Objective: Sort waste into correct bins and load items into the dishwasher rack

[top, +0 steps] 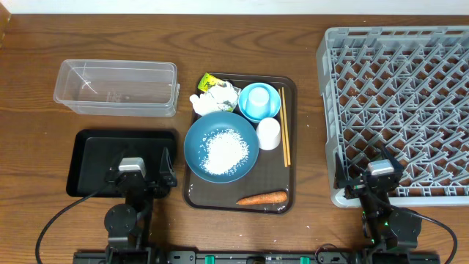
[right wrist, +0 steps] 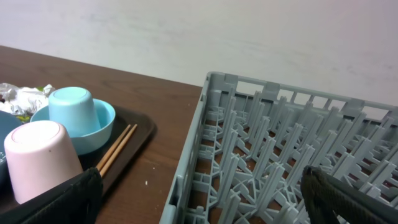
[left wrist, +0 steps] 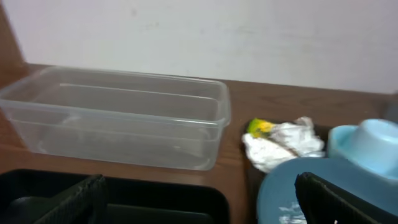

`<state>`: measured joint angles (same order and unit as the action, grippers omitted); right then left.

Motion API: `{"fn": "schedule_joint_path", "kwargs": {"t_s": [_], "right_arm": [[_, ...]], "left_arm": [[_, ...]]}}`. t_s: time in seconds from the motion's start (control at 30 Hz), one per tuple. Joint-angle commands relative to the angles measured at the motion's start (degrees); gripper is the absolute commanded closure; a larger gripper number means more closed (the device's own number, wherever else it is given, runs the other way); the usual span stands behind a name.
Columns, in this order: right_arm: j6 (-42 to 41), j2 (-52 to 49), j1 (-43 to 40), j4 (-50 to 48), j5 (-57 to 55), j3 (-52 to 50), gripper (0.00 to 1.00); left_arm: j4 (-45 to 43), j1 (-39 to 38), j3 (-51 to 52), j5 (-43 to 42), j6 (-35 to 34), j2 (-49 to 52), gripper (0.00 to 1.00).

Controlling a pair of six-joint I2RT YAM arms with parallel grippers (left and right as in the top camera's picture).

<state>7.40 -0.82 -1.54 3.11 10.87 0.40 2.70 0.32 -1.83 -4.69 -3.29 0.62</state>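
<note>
On the brown serving tray, a dark-blue dish point(top: 201, 143) holds white rice point(top: 223, 152). Beside it lie a carrot point(top: 261, 198), crumpled tissue point(top: 218, 97), a yellow-green wrapper point(top: 208, 80), a white cup point(top: 268, 133) and chopsticks point(top: 284, 136). A light-blue cup point(top: 258, 97) stands upside down in a light-blue bowl point(top: 274, 111). The clear tub point(top: 117, 88) and black tray point(top: 91, 158) are at the left. The grey rack point(top: 399, 103) fills the right. My left gripper point(top: 139, 167) hangs open over the black tray. My right gripper point(top: 377, 167) is open above the rack's near left corner.
The brown serving tray point(top: 290, 158) sits mid-table between the bins and the rack. A strip of bare wood point(top: 311, 147) separates it from the rack. Cables and both arm bases line the table's front edge.
</note>
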Motion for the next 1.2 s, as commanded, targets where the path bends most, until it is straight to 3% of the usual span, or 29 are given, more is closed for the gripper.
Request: {"fn": "schedule_joint_path", "kwargs": {"t_s": [0.0, 0.17, 0.23, 0.37, 0.53, 0.73, 1.0, 1.17], "right_arm": [[0.6, 0.5, -0.7, 0.3, -0.5, -0.1, 0.01], [0.6, 0.5, -0.7, 0.3, -0.5, -0.1, 0.01], [0.6, 0.5, -0.7, 0.3, -0.5, -0.1, 0.01], [0.6, 0.5, -0.7, 0.3, -0.5, -0.1, 0.01], [0.6, 0.5, -0.7, 0.3, -0.5, -0.1, 0.01], [0.6, 0.5, -0.7, 0.3, -0.5, -0.1, 0.01], [0.6, 0.5, -0.7, 0.3, -0.5, -0.1, 0.01], [0.6, 0.5, -0.7, 0.3, -0.5, -0.1, 0.01]], "left_arm": [[0.2, 0.2, 1.6, -10.3, -11.2, -0.4, 0.02], [-0.8, 0.3, 1.6, -16.9, -27.6, -0.3, 0.02], [-2.0, 0.3, 1.5, -17.1, -30.6, -0.3, 0.02], [-7.4, 0.3, 0.8, -24.6, -31.1, -0.3, 0.02], [-5.4, 0.3, -5.5, -26.6, -30.3, 2.4, 0.02], [10.8, 0.2, -27.3, -27.6, -20.8, 20.7, 0.02], [52.5, -4.6, -64.1, -28.8, -6.5, 56.7, 0.02], [56.1, -10.7, -71.3, -31.5, -7.0, 68.7, 0.02]]}}
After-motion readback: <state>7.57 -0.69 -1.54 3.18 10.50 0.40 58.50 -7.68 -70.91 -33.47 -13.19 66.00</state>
